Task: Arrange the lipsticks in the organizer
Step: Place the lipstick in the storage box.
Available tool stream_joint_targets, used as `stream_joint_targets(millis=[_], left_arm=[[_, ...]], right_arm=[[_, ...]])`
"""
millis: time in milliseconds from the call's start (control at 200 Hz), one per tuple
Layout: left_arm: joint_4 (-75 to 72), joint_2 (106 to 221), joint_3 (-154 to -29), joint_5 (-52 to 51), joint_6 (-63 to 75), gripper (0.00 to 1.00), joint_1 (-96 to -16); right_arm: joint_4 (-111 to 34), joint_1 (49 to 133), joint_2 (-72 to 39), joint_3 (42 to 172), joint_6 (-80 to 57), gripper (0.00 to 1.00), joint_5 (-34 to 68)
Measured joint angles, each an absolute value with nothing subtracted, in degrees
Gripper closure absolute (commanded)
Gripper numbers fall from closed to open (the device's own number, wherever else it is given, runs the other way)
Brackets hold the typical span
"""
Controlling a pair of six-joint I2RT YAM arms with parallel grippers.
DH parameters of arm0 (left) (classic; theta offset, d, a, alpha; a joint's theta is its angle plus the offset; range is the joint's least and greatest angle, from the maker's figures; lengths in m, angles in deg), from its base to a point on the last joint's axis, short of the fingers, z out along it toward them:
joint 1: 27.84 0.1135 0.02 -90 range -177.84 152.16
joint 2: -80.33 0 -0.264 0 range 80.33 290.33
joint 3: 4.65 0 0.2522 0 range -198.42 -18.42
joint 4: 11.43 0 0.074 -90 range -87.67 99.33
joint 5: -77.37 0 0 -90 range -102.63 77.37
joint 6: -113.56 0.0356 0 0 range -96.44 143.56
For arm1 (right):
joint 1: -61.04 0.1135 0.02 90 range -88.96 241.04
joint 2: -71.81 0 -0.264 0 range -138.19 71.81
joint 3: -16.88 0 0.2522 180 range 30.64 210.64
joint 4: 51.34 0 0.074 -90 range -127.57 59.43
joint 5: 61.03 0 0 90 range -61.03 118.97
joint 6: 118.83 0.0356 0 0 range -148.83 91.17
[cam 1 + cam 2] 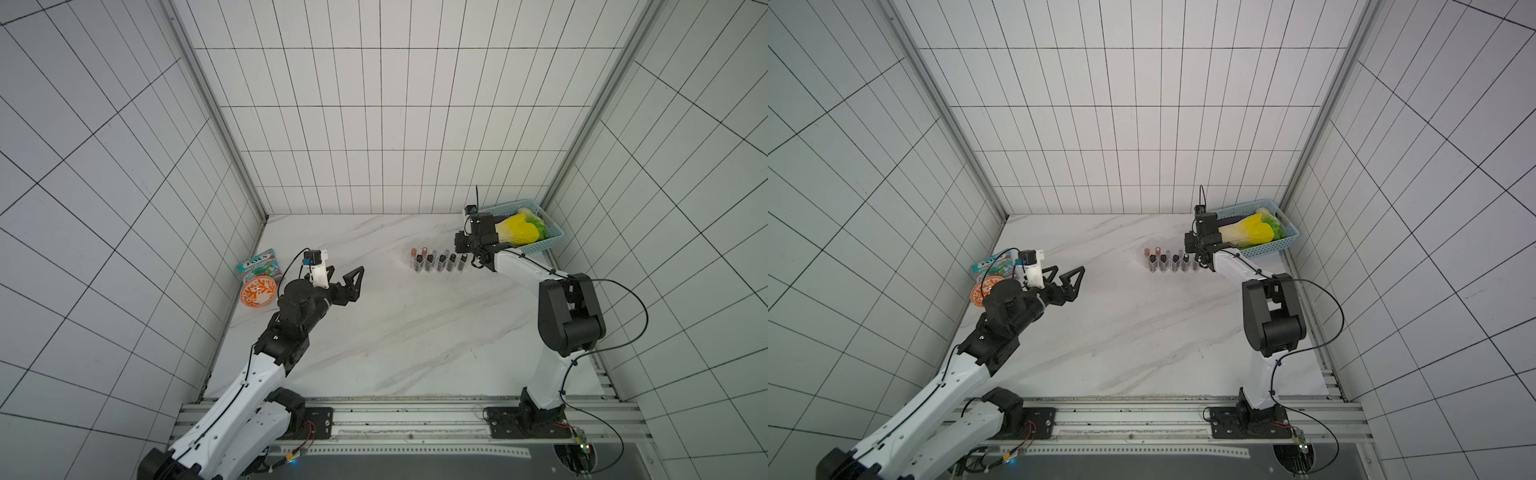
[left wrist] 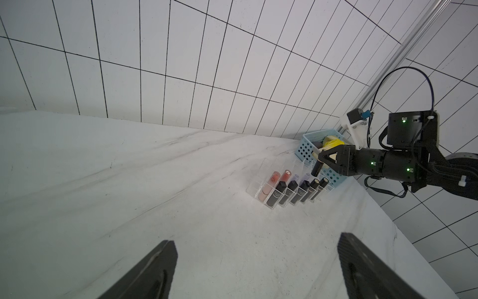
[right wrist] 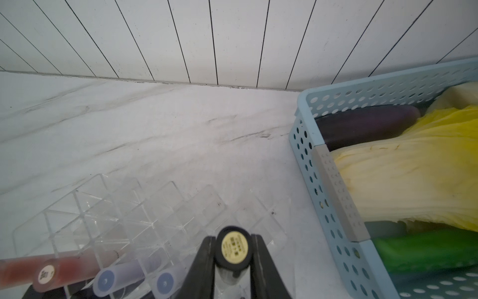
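Nearest the robot's base, the left hand (image 1: 347,272) hangs over the white marble-patterned surface (image 1: 395,332) with its two black fingers (image 2: 157,266) spread wide and nothing between them. Out to that hand's outer side, by the wall, sits a round orange-and-white patterned bowl (image 1: 258,293). A teal snack packet (image 1: 259,264) lies just beyond the bowl.

Farther out, the right hand (image 2: 320,160) is closed narrow on a glossy black lipstick tube (image 3: 234,248). It grips the tube near the end that carries a round cream label, and the tube tilts downward from the fingers. Directly below this hand stands the clear plastic organizer (image 2: 254,190) of small square slots. Its row on the robot's side of the hand holds five black tubes (image 1: 441,262) standing side by side. The next row holds two pinkish gloss tubes (image 2: 274,179) and two lavender-capped tubes (image 3: 106,281). The held tube hangs over that second row, just beside the lavender pair at the end toward the basket. Whether its lower tip has entered a slot I cannot tell.

Just beyond the right hand, close beside the organizer, stands a light-blue perforated plastic basket (image 3: 305,145). It holds a yellow-and-green cabbage (image 1: 517,232), a dark purple aubergine (image 3: 362,124) and a long green vegetable (image 3: 426,248).
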State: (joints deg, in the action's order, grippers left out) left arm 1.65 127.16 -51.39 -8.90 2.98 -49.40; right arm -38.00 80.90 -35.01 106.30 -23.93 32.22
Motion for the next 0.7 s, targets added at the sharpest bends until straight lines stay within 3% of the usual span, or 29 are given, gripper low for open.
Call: stream_joint_targets(millis=[702], left_arm=[[1.2,126.1,-51.2,-8.9,3.0,0.05,-49.1]], right_arm=[[-38.2,80.9,-34.9,106.3,-23.5,0.93,29.8]])
